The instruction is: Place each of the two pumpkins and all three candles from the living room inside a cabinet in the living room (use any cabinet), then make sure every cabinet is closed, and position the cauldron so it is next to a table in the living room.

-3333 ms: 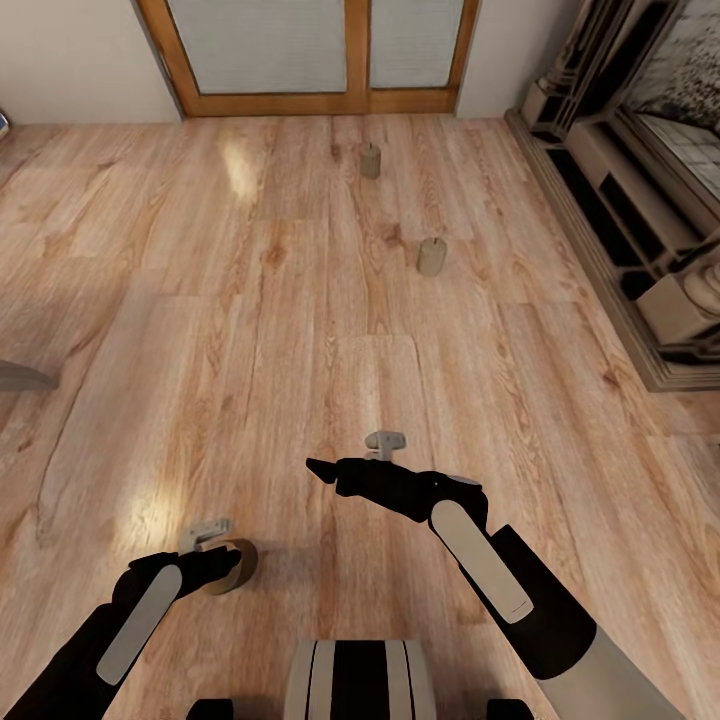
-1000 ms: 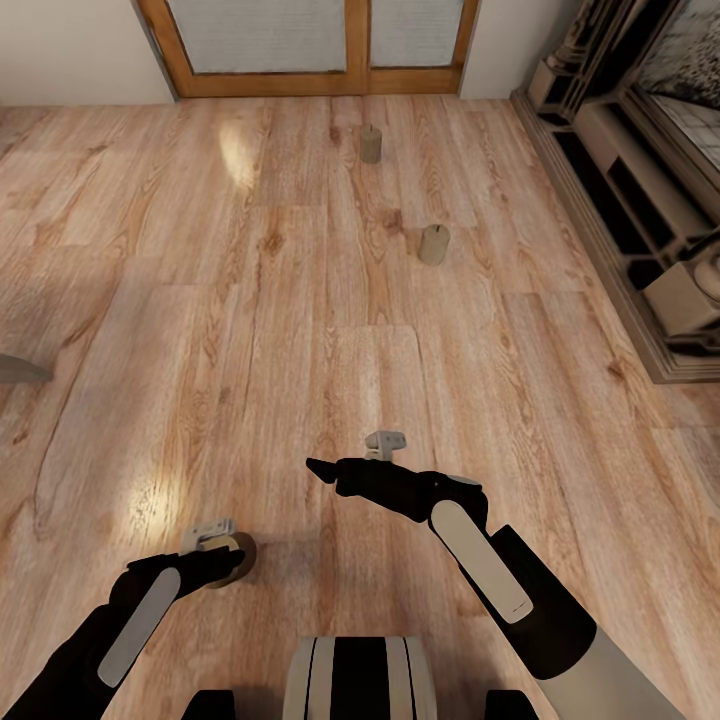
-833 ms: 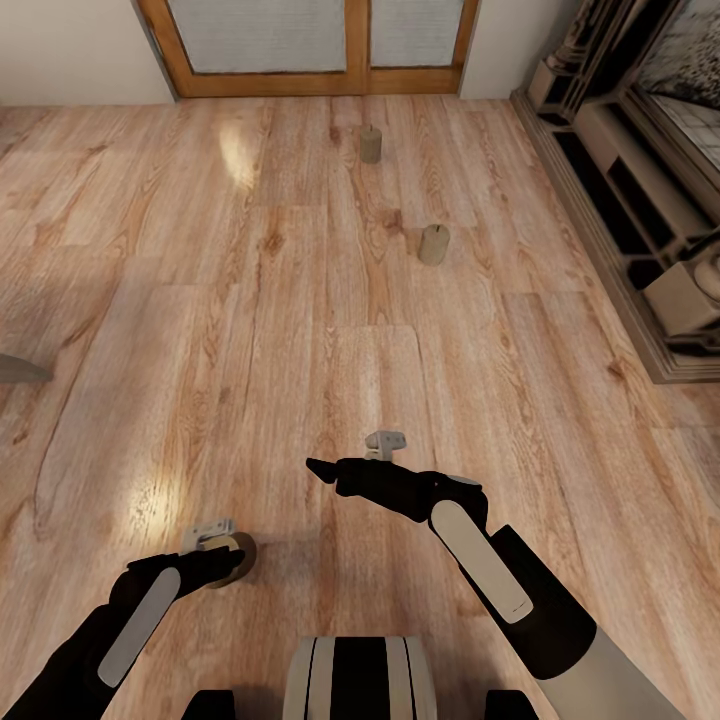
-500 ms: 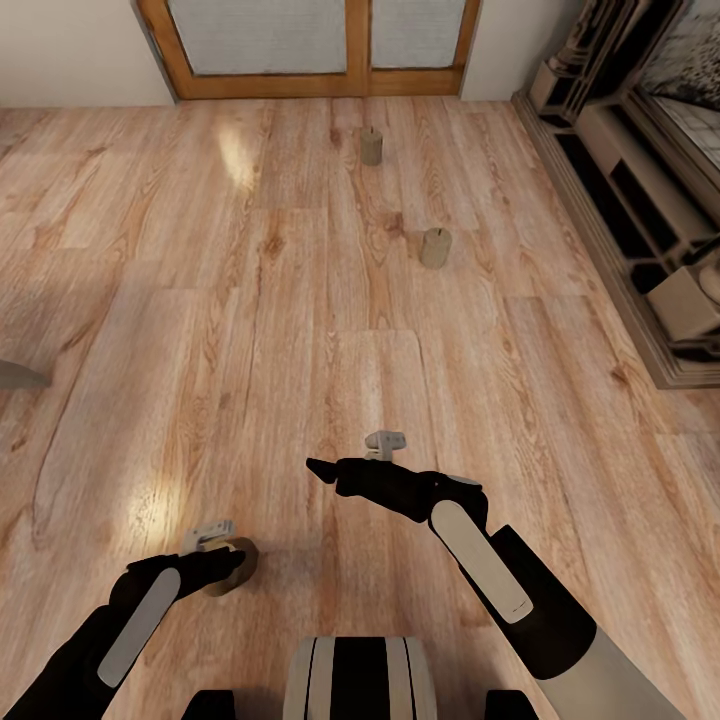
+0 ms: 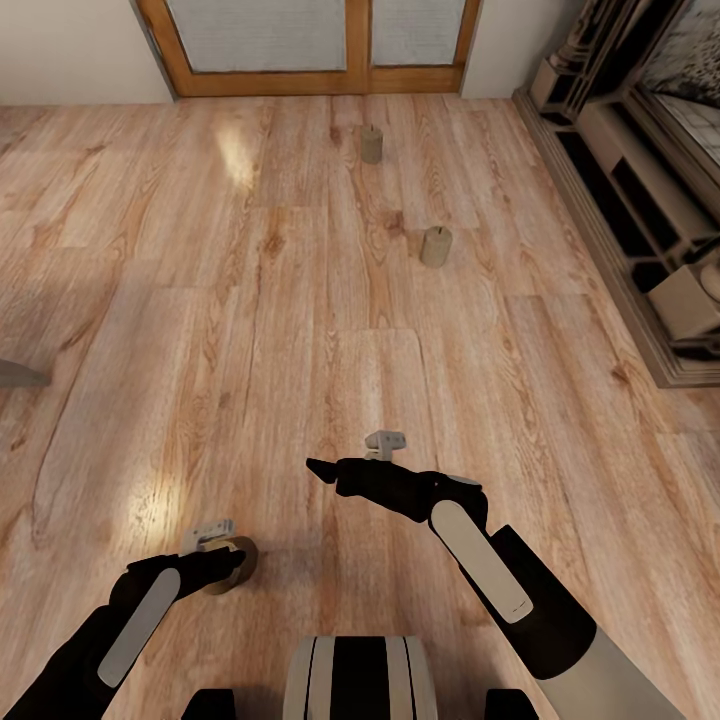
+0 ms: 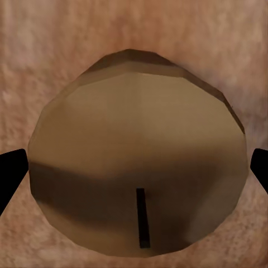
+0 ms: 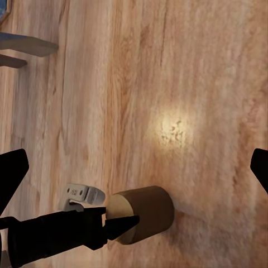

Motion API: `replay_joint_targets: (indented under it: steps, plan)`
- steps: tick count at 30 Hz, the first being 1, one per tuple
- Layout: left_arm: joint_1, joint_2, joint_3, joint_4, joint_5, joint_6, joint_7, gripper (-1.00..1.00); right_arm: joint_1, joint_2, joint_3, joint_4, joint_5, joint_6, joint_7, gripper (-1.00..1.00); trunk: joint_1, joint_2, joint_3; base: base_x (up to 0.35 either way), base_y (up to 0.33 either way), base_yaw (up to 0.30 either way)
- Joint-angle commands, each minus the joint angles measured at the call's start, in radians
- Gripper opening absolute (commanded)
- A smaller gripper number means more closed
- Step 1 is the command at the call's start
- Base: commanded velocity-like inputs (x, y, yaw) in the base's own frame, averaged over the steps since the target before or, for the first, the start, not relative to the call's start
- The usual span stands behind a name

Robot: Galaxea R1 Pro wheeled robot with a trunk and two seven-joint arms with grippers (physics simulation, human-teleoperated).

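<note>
Two beige candles stand upright on the plank floor ahead, one far off [image 5: 372, 145] near the door and one nearer [image 5: 435, 246]. My left gripper [image 5: 222, 560] at the lower left is open around a third candle [image 5: 232, 566], whose round end [image 6: 137, 167] sits close between the black fingertips [image 6: 11, 173]. The right wrist view shows that candle [image 7: 146, 212] standing upright on the floor between the left gripper's fingers. My right gripper [image 5: 322, 472] hovers over bare floor in the middle, open and holding nothing. The pumpkins, cabinet, cauldron and table are out of view.
A fireplace surround with a stepped hearth [image 5: 640, 210] runs along the right side. A wood-framed glass door [image 5: 350, 60] closes the far wall. A grey furniture edge [image 5: 15, 375] pokes in at the left. My own base [image 5: 360, 680] is at the bottom.
The whole picture has shifted slightly, with the floor candles sitting a little higher than 3.3 s ago, so the camera has moved. Both arms and the candle between the left gripper's fingers keep their pose.
</note>
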Motion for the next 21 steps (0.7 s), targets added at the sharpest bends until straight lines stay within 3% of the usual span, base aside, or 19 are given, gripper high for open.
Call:
replay_joint_targets:
  steps: [1, 13, 14, 21]
  plan:
    - [0.0, 0.001, -0.003, -0.001, 0.01, 0.001, 0.01, 1.0, -0.001, -0.001, 0.002, -0.001, -0.011, 0.001, -0.01, 1.0, 0.0, 0.0, -0.001, 0.0, 0.0, 0.0]
    - [0.0, 0.001, -0.003, -0.001, 0.01, 0.001, 0.01, 1.0, -0.001, -0.001, 0.002, -0.003, -0.011, 0.001, -0.01, 1.0, 0.0, 0.0, -0.001, 0.0, 0.0, 0.0]
    - [0.0, 0.001, -0.003, -0.001, 0.01, 0.001, 0.01, -1.0, -0.001, -0.001, 0.002, -0.003, -0.01, 0.001, -0.01, 1.0, 0.0, 0.0, -0.001, 0.0, 0.0, 0.0]
    - [0.0, 0.001, 0.0, -0.001, 0.01, 0.001, 0.01, -1.0, -0.001, -0.001, 0.002, -0.003, -0.01, 0.001, -0.01, 1.0, 0.0, 0.0, -0.001, 0.0, 0.0, 0.0]
